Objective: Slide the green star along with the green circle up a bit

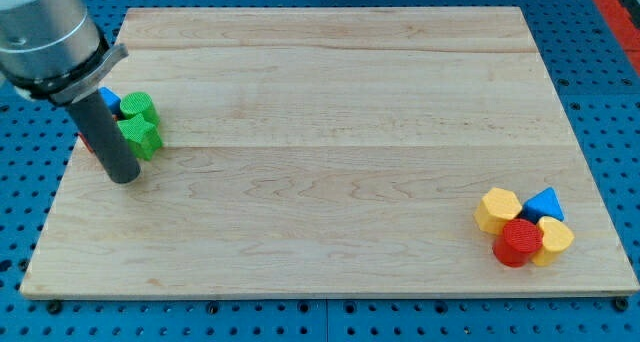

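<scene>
The green star [143, 137] lies near the board's left edge, with the green circle [139, 108] touching it just above. My tip [124, 175] rests on the board just below and left of the green star, close to it. The dark rod rises to the view's upper left and covers part of the blocks behind it. A blue block [108, 99] sits left of the green circle, and a sliver of a red block [87, 142] shows left of the rod.
The wooden board [330, 162] lies on a blue pegboard. At the lower right a cluster holds a yellow hexagon [497, 209], a blue triangle [545, 204], a red cylinder [518, 241] and another yellow block [555, 238].
</scene>
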`<state>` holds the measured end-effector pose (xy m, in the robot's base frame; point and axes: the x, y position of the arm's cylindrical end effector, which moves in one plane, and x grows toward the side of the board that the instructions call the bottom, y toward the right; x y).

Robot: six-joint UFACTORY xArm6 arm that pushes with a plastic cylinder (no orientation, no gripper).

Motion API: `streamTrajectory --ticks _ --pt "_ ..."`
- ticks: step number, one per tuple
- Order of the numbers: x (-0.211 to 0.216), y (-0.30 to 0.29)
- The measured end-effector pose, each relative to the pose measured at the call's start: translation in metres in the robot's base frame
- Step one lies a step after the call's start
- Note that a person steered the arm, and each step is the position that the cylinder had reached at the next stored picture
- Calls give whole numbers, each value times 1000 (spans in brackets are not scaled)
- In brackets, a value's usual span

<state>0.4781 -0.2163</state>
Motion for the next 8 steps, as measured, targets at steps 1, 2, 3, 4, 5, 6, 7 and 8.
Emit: streamTrajectory --ticks 1,2,3,4,5,6,7,8 --pt "-22 0" --pt "-34 0" --pt "-36 0" --pt "-66 -1" --pt "-97 -1" --pt "-111 5" --pt "-113 -4" --pt "-135 -14"
